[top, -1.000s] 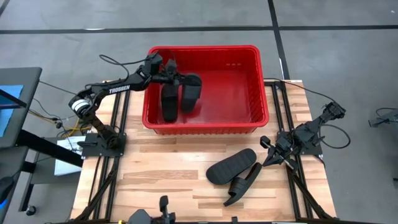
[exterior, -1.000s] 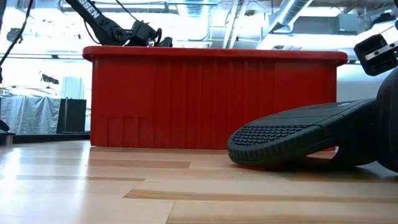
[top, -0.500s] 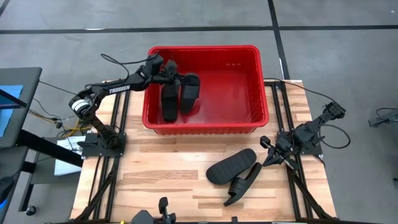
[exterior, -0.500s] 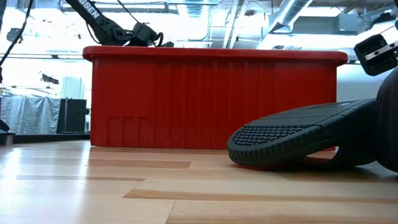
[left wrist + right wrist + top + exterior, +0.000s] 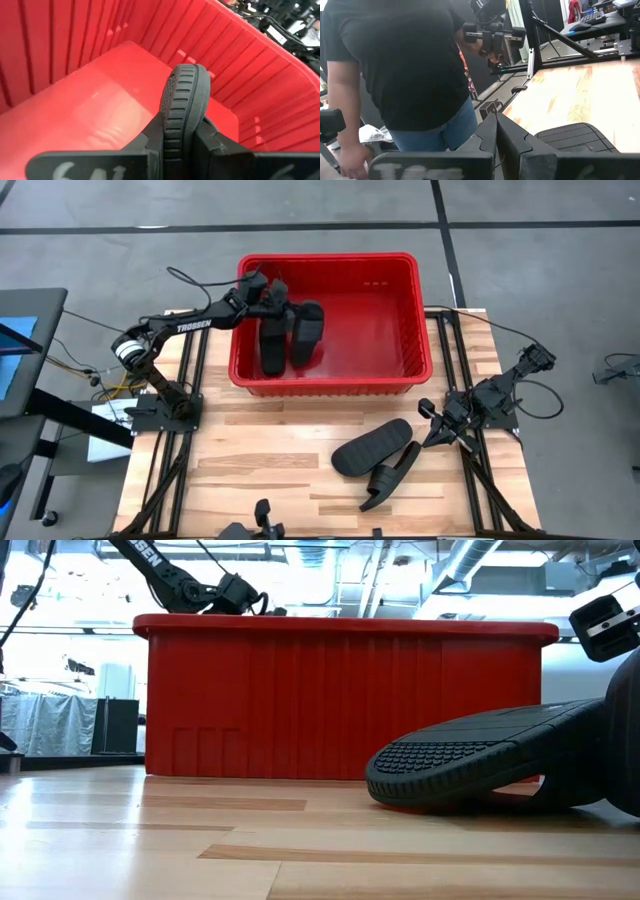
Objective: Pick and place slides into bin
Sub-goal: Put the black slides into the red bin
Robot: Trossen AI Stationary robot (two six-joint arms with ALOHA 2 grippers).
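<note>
In the high view, the left end effector (image 5: 278,302) is reaching over the upper left corner of the red bin (image 5: 400,378), which is sitting on the counter (image 5: 250,460) at upper centre of the frame. Its fingers (image 5: 145,145) are clamping the edge of one slide (image 5: 306,330), holding it on edge inside the left part of the bin; the left wrist view is showing that ribbed sole (image 5: 180,110) squeezed between the two fingers, with the bin's red floor and ribbed walls beyond it. A second slide (image 5: 270,345) is lying in the bin just to the left of the held one.

Two more slides are resting on the counter below the bin, at lower right of centre: one (image 5: 372,447) lying flat at a slant, the other (image 5: 392,476) just below it and touching it. In the low view, a slide (image 5: 480,768) is filling the right foreground in front of the bin wall (image 5: 300,700).

The right end effector (image 5: 432,438) is waiting at the counter's right edge, near the two loose slides, its fingers (image 5: 492,132) pressed fully together and gripping nothing. The right wrist view is showing a person (image 5: 395,70) in a black shirt and jeans standing beyond the counter.
</note>
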